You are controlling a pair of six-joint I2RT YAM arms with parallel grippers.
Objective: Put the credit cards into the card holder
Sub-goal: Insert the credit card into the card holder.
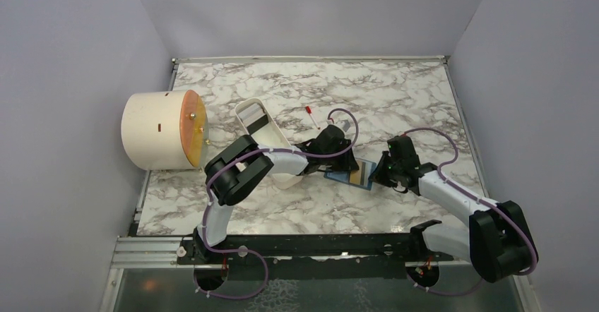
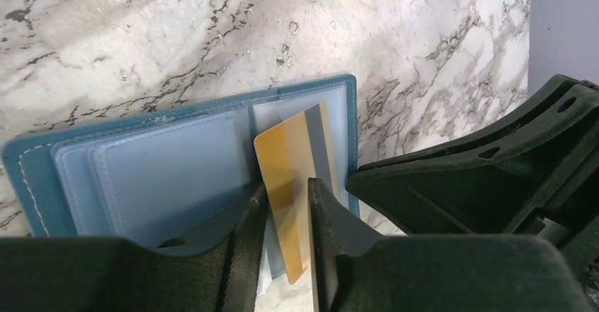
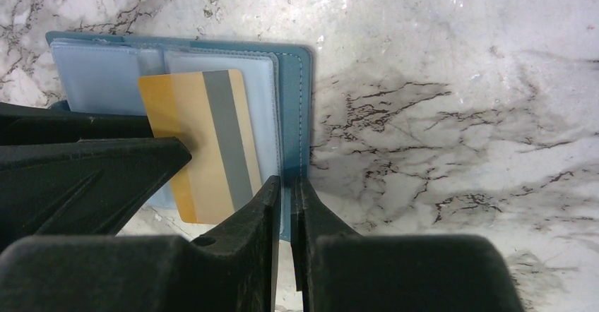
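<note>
The teal card holder (image 1: 346,176) lies open on the marble, clear pockets up (image 2: 169,164). The yellow-orange card (image 2: 286,157) with a grey band slants across its right-hand panel (image 3: 191,135), its near end past the holder's near edge. My left gripper (image 2: 286,210) is closed narrowly on this card, which runs between the fingers. My right gripper (image 3: 287,192) is shut on the holder's right teal edge (image 3: 289,79). The two grippers nearly touch. The dark grey card with a pale band (image 1: 258,121) lies in the white tray.
The long white oval tray (image 1: 272,142) sits just left of the left gripper (image 1: 337,158). A cream cylinder with a round orange face (image 1: 159,130) lies at the table's left edge. A small red-tipped stick (image 1: 311,112) lies behind the grippers. Grey walls surround the table.
</note>
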